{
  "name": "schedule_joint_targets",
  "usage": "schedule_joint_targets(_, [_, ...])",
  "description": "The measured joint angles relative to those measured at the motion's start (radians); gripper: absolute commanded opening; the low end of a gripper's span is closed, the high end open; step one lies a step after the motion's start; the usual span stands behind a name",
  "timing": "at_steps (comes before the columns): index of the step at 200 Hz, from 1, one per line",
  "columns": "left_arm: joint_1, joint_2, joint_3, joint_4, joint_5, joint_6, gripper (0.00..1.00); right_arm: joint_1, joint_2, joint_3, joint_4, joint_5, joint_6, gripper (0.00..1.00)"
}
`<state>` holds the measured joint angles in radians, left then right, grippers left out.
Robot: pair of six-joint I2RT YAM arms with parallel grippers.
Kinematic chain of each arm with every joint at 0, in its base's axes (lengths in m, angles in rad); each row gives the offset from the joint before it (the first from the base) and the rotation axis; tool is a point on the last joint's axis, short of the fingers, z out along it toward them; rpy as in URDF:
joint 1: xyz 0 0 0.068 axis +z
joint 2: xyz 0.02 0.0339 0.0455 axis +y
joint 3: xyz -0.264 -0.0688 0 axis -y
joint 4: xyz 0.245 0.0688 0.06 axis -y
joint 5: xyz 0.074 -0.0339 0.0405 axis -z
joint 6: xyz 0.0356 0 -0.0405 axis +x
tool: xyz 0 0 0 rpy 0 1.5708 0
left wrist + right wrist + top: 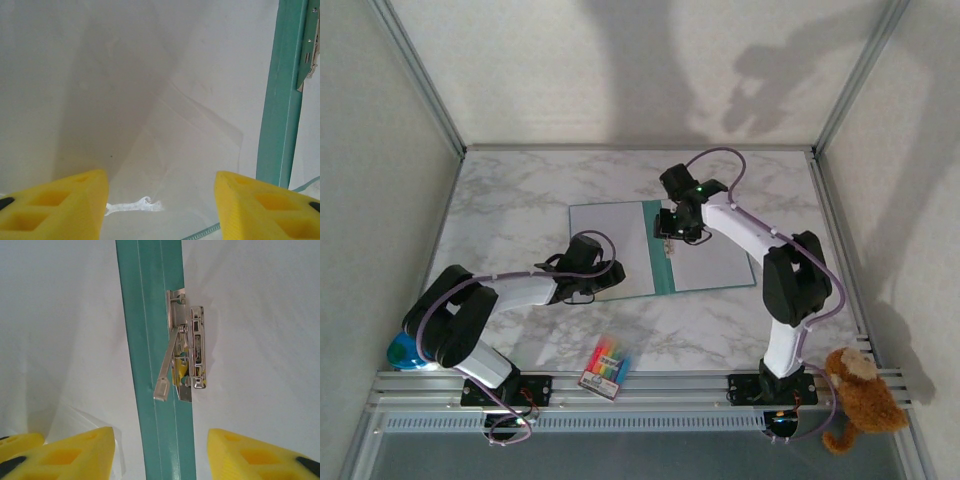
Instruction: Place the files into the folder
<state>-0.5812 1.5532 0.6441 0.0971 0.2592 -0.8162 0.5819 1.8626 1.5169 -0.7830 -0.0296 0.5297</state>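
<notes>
The left gripper sits at the near left corner of the open folder, jaws apart just above the files. The folder lies mid-bench, its teal spine running away from the arms. The right gripper hovers astride the spine, jaws apart. Its wrist view shows the metal clip with its lever lifted, a detail too small to make out from above.

The table is lit brightly and evenly; broad, soft arm shadows are thrown onto the back wall beyond its far edge — light is perhaps cast from the near side. Close up, the yellow fingers are blurred — the metal clip is rendered sharp.
</notes>
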Motion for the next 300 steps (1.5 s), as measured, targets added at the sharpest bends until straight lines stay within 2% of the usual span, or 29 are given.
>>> schedule_joint_targets(110, [-0.001,0.006,0.004,0.003,-0.003,0.000,0.62,0.008,0.104,0.063,-0.023,0.018,0.026,0.39])
schedule_joint_targets(147, [-0.001,0.013,0.010,0.003,-0.004,0.002,0.61,0.008,0.110,0.065,-0.024,0.019,0.034,0.34])
schedule_joint_targets(172, [-0.001,0.013,0.012,0.003,-0.006,0.004,0.61,0.008,0.111,0.071,-0.024,0.018,0.034,0.27])
schedule_joint_targets(230, [-0.001,0.015,0.016,0.000,-0.007,0.005,0.62,0.008,0.120,0.073,-0.023,0.018,0.036,0.26])
schedule_joint_targets(254, [-0.001,0.017,0.018,-0.002,-0.008,0.005,0.61,0.008,0.129,0.073,-0.023,0.019,0.035,0.19])
schedule_joint_targets(300, [-0.001,0.019,0.022,-0.007,-0.011,0.005,0.62,0.008,0.137,0.074,-0.026,0.019,0.035,0.16])
